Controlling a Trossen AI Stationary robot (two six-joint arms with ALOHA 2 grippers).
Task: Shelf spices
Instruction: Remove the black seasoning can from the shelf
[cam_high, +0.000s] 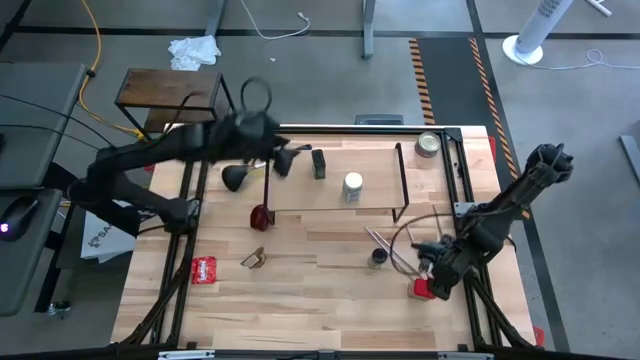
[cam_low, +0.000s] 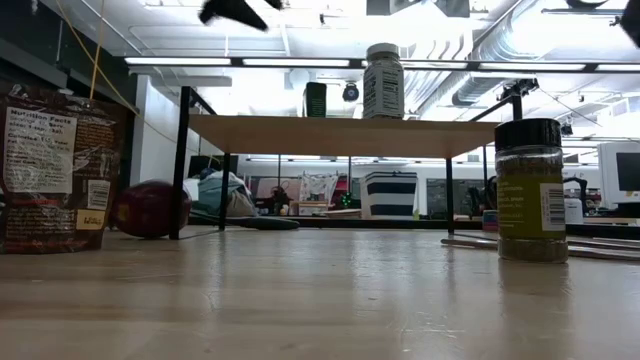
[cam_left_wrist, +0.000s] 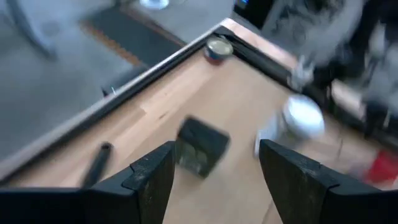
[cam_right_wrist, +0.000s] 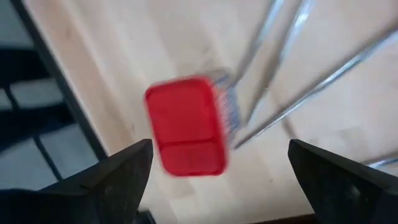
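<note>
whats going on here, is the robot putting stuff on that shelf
Yes, it is shelving spice jars. Two jars stand on the shelf: a dark jar and a white-capped jar. The left gripper hovers open above the shelf near the dark jar, holding nothing. The right gripper hangs open over a red-capped jar standing on the table near its right edge. Another dark-capped jar waits on the table in front of the shelf.
</note>
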